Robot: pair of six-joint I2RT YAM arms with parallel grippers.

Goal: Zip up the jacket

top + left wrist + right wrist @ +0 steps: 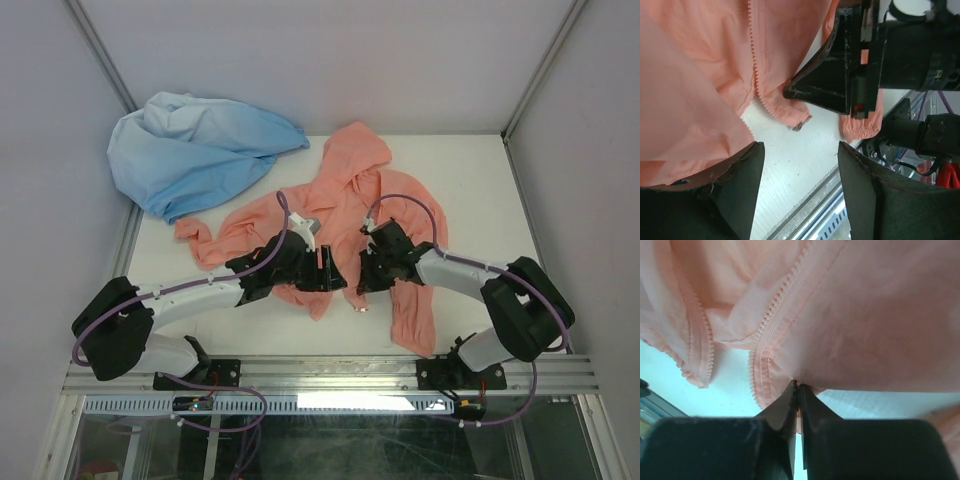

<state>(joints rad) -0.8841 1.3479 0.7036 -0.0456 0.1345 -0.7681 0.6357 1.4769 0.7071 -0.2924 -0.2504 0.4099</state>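
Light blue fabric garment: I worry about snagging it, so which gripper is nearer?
Left. The left gripper is over the salmon-pink thin hooded jacket, toward the near right of the light blue fabric garment; the right gripper, shut on the jacket's edge, lies farther right.

The jacket is covering the middle of the counter, and a blue garment is filling the far left corner. Bare counter is lying open at far right. The left tool and right tool are crowding together at the hem.
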